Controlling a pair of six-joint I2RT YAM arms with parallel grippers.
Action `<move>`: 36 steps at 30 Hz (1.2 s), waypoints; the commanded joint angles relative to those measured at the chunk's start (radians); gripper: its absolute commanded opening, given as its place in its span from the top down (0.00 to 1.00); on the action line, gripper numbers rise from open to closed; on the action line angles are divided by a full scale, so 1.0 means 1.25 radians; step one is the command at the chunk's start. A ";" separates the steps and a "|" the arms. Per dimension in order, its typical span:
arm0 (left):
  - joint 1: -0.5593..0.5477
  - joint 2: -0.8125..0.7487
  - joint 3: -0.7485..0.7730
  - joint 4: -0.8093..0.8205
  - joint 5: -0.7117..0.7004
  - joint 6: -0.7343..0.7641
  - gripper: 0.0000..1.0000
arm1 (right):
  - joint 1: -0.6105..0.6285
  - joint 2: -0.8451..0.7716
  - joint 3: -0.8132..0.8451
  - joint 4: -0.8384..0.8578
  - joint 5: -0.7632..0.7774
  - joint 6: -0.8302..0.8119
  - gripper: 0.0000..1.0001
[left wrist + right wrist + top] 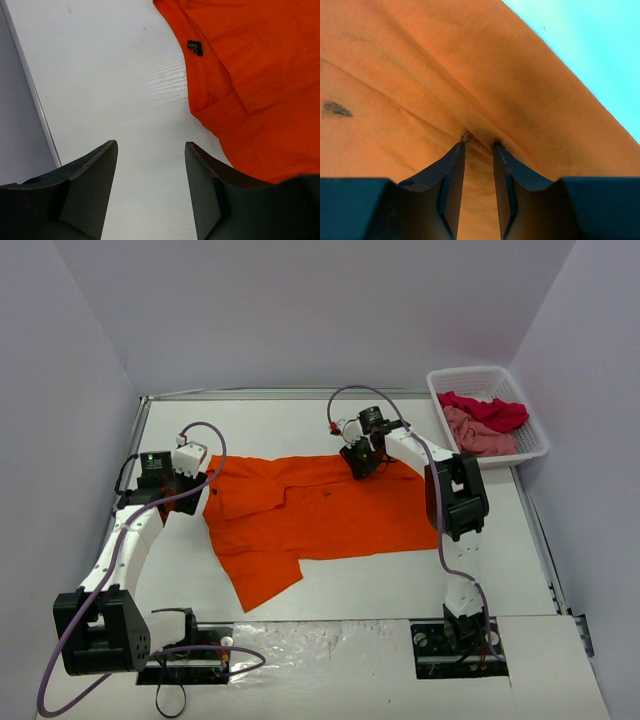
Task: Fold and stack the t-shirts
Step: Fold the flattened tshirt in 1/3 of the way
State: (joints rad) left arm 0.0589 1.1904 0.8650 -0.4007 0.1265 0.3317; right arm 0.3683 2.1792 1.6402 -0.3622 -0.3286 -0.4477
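Across the middle of the white table [380, 585] lies the orange t-shirt [320, 510], creased, one sleeve trailing toward the near edge. At its far edge the right gripper [479, 146] is part open at a ridge of cloth. The left gripper [150, 147] gapes beside the collar. Pale walls surround the table.

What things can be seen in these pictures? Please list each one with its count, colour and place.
table: one, white, under everything
basket: one, white lattice, far right corner of the table
orange t-shirt: one, bright orange, spread out in the middle of the table
red t-shirt: one, crimson, crumpled in the basket
pink t-shirt: one, dusty pink, crumpled in the basket beside the red t-shirt
label: one, black, on the orange t-shirt's neckband
left gripper: one, black fingers, open above bare table beside the neckband
right gripper: one, black fingers, part open at a ridge of the orange t-shirt near its far edge
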 commanded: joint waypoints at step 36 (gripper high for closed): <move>-0.005 -0.014 0.011 -0.006 -0.003 -0.009 0.45 | 0.002 -0.047 0.016 -0.029 0.011 0.008 1.00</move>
State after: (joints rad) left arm 0.0589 1.1904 0.8650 -0.4011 0.1265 0.3317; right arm 0.3679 2.1994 1.6741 -0.3561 -0.3027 -0.4454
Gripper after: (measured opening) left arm 0.550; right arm 0.008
